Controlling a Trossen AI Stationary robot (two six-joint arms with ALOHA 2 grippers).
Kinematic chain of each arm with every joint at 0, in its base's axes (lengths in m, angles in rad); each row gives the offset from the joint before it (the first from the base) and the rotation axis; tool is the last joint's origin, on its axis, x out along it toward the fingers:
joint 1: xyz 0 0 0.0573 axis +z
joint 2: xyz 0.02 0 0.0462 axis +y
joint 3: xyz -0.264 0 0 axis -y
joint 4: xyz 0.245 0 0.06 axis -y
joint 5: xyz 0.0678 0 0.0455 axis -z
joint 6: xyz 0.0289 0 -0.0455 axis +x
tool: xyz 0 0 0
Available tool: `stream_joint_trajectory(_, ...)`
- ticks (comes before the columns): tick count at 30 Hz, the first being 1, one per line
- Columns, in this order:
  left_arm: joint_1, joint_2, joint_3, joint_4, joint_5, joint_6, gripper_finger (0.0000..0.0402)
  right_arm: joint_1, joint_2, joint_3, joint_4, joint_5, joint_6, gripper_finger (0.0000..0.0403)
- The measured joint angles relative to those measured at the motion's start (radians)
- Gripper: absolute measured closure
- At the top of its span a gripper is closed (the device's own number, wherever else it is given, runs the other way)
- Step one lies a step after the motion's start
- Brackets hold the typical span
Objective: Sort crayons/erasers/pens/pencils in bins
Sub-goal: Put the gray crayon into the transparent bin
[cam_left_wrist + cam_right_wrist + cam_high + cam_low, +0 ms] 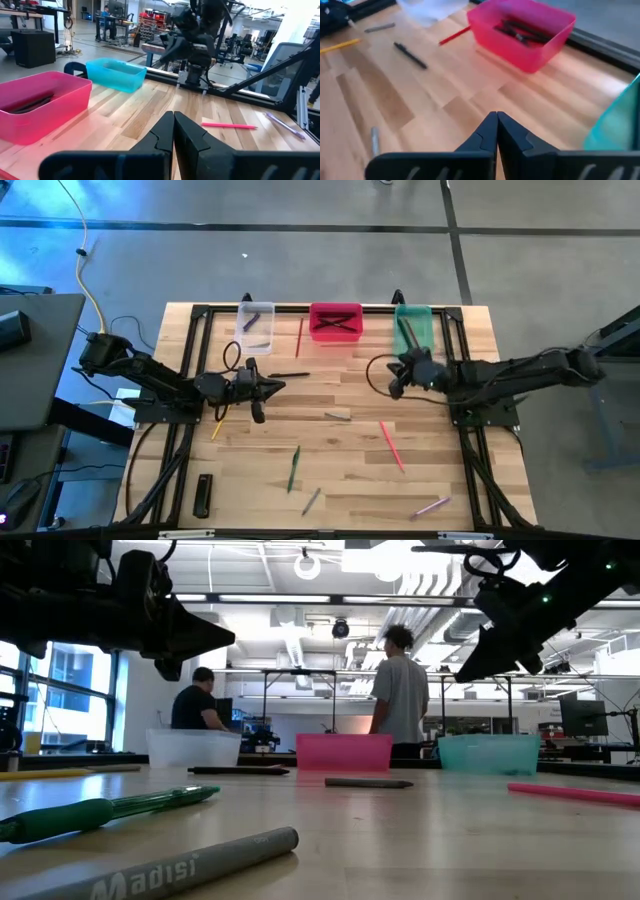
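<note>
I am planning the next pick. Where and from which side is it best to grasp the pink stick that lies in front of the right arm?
Probably the pink stick is best gripped at its middle, from straight above, with the jaws across its width. It lies flat and alone on bare wood, slanted, so the right gripper would have to open and turn to match that slant.

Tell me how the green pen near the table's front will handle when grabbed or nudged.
The green pen looks straight and thin, so probably stiff and light. Its round barrel lies flat on smooth wood, so a sideways nudge would likely roll it.
</note>
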Motion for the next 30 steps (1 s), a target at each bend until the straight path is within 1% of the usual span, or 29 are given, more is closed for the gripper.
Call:
stream_joint_trajectory(4, 0.000, 0.000, 0.000, -0.001, 0.006, 0.000, 0.0401, 0.106, 0.070, 0.000, 0.008, 0.046, 0.090, 0.0403)
stream_joint_trajectory(8, 0.000, 0.000, 0.000, -0.011, 0.012, 0.000, 0.0401, 0.184, 0.158, 0.000, 0.064, 0.050, 0.144, 0.0403)
stream_joint_trajectory(11, 0.000, 0.000, 0.000, -0.020, 0.026, 0.000, 0.0401, 0.236, 0.242, 0.000, 0.170, 0.047, 0.123, 0.0402)
stream_joint_trajectory(14, 0.000, 0.000, 0.000, -0.024, 0.026, 0.000, 0.0401, 0.274, 0.338, 0.001, 0.290, 0.042, 0.099, 0.0391)
stream_joint_trajectory(17, 0.000, 0.000, 0.000, -0.025, 0.025, 0.000, 0.0401, 0.290, 0.433, 0.001, 0.392, 0.013, 0.097, 0.0368)
stream_joint_trajectory(20, 0.000, 0.000, 0.000, -0.026, 0.025, 0.000, 0.0401, 0.296, 0.520, 0.001, 0.477, -0.026, 0.089, 0.0333)
stream_joint_trajectory(25, 0.000, 0.000, 0.000, -0.027, 0.024, 0.000, 0.0401, 0.293, 0.629, 0.003, 0.620, -0.089, 0.005, 0.0276)
stream_joint_trajectory(27, 0.000, 0.000, 0.000, -0.027, 0.022, 0.000, 0.0401, 0.286, 0.663, 0.029, 0.625, -0.113, -0.028, 0.0263)
stream_joint_trajectory(30, 0.000, 0.000, 0.000, -0.027, 0.021, 0.000, 0.0401, 0.274, 0.714, 0.092, 0.593, -0.143, -0.090, 0.0255)
